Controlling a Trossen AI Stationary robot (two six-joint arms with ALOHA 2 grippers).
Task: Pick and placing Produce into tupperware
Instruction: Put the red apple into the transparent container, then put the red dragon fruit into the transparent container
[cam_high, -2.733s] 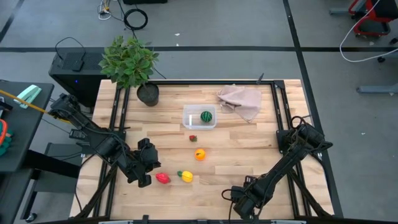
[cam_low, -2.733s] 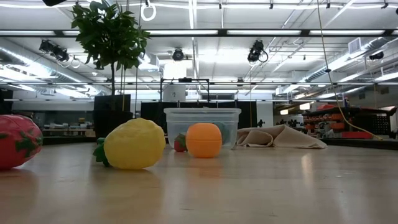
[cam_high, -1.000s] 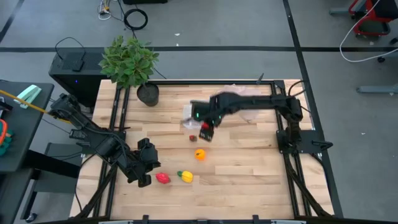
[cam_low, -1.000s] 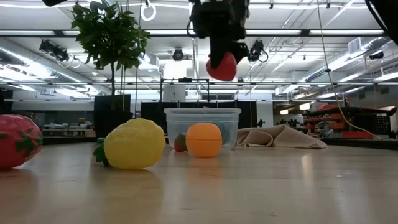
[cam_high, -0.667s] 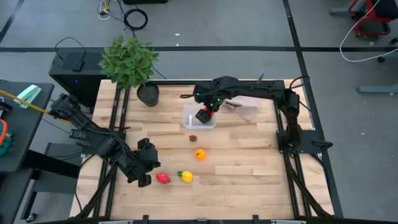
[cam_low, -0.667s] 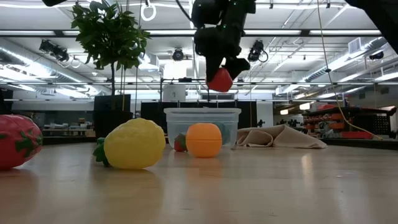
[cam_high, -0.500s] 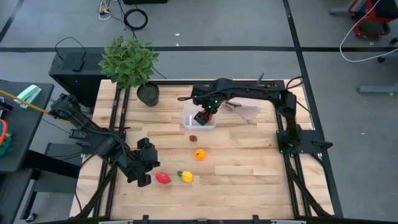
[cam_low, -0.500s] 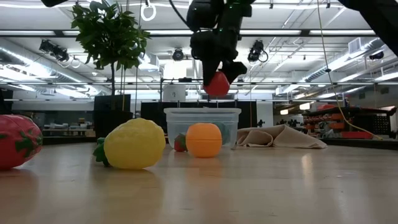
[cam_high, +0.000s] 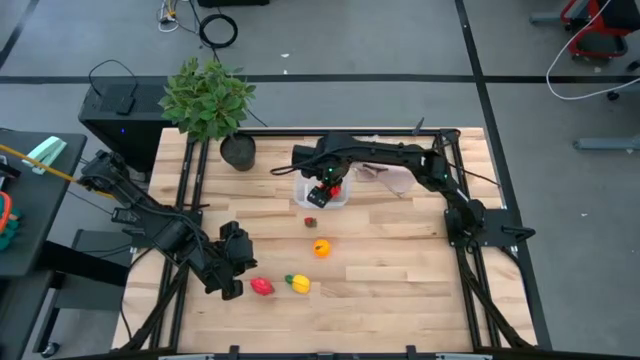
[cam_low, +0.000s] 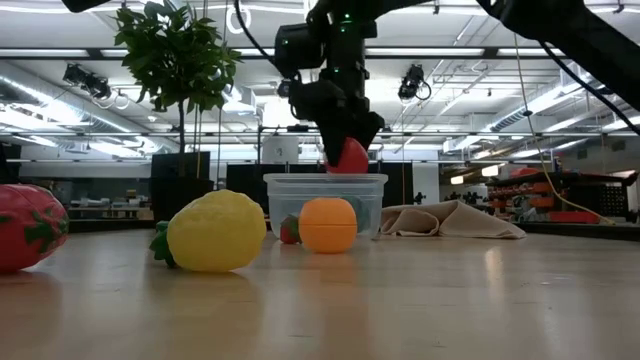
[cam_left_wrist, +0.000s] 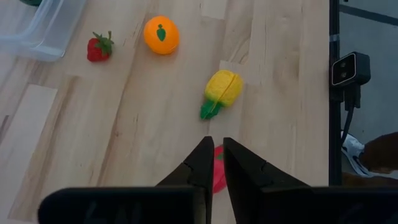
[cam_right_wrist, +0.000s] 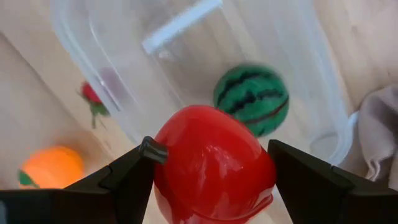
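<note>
My right gripper (cam_high: 328, 186) holds a red toy fruit (cam_right_wrist: 214, 165) right above the open clear box (cam_high: 303, 190), at rim height in the low view (cam_low: 348, 157). A striped green watermelon (cam_right_wrist: 252, 99) lies in the box. On the table in front of the box lie a strawberry (cam_high: 311, 222), an orange toy (cam_high: 321, 248), a yellow toy (cam_high: 299, 283) and a red toy (cam_high: 262, 287). My left gripper (cam_high: 232, 278) is shut and empty, well above the table's near left, just left of the red toy. My right gripper pinches the red fruit by its two opposite sides (cam_right_wrist: 163, 171) between its two fingers (cam_right_wrist: 124, 180). The fingers come from above, pointing down. The fruit hangs clear of the table, its underside about level with the box's rim (cam_low: 325, 178).
A potted plant (cam_high: 210, 100) stands at the table's far left. A beige-pink cloth (cam_high: 390, 160) lies right of the box. Black frame rails (cam_high: 190, 200) run along the table's left and right sides. Bare wood fills the near right.
My right gripper has carried the red fruit from the table's near right toward the far edge until it is over the box. It has come down from well above the box to rim height. The arm has swung toward the table's left.
</note>
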